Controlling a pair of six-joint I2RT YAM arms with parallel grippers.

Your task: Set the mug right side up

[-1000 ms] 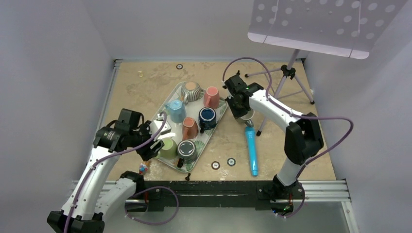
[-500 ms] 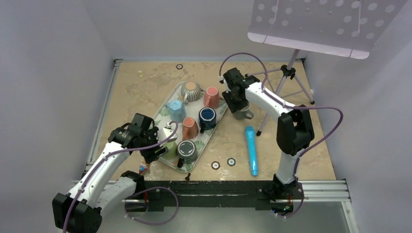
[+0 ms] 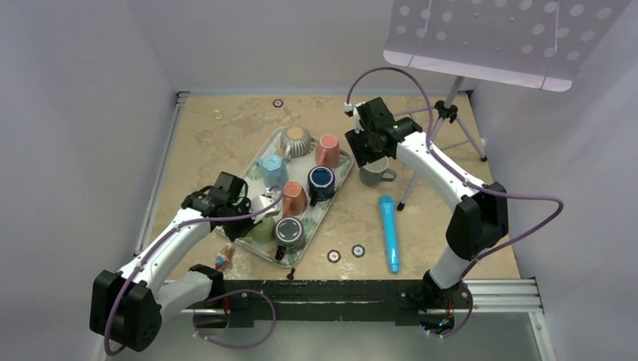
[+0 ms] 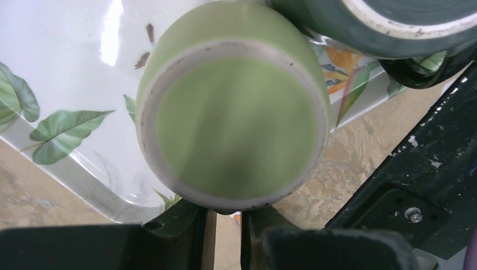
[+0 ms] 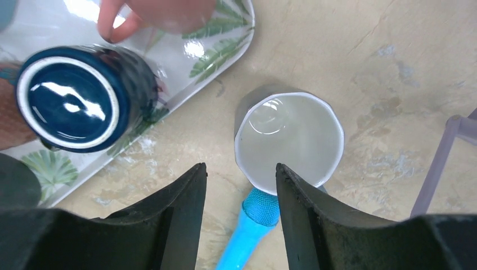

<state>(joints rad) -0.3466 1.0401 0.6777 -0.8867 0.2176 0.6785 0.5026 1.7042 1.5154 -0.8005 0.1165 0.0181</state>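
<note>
Right of the leaf-print white tray (image 5: 225, 39), on tan tabletop (image 3: 451, 226) — grey ceramic mug (image 5: 289, 140), upright, right gripper (image 5: 241, 171) above with jaws open; green ceramic mug (image 4: 233, 118) on tray still inverted — left gripper's jaws closed on it.

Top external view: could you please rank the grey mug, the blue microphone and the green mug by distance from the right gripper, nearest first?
1. Grey mug, just beside the right gripper.
2. Blue microphone, on the table, right of the tray.
3. Green mug, at the tray's near left end.
</note>
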